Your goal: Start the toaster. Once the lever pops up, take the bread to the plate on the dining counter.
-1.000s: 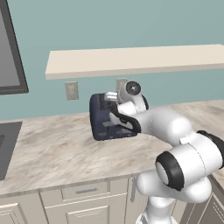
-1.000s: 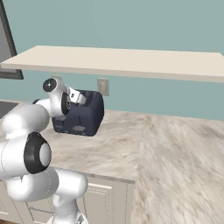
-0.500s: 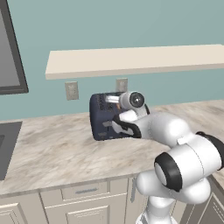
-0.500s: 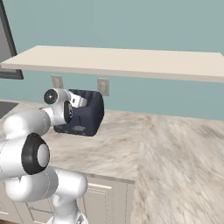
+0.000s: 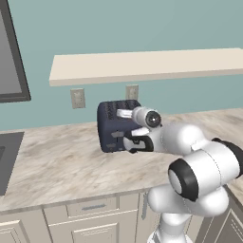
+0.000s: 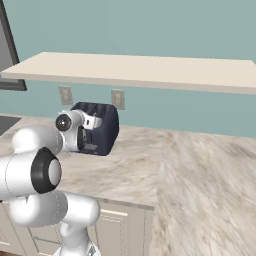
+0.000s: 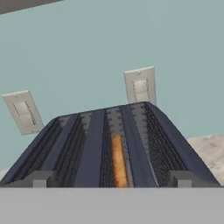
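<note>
Left base view: toaster (image 5: 113, 127) on the counter (image 5: 61, 161), below the shelf (image 5: 142, 65), between two wall outlets; gripper (image 5: 127, 128) at its front face
Right base view: gripper (image 6: 93, 134) against the toaster (image 6: 105, 127) front
Hand view: bread (image 7: 117, 161) sunk edge-on in a middle toaster (image 7: 109, 144) slot
Jaws: spread wide, gripping nothing

The toaster (image 5: 116, 126) has a matt navy body that looks like smooth plastic, with ribbed dark slots. The bread (image 7: 117, 161) looks golden and grainy. The tabletop (image 5: 66, 163) is smooth beige marble pattern.
</note>
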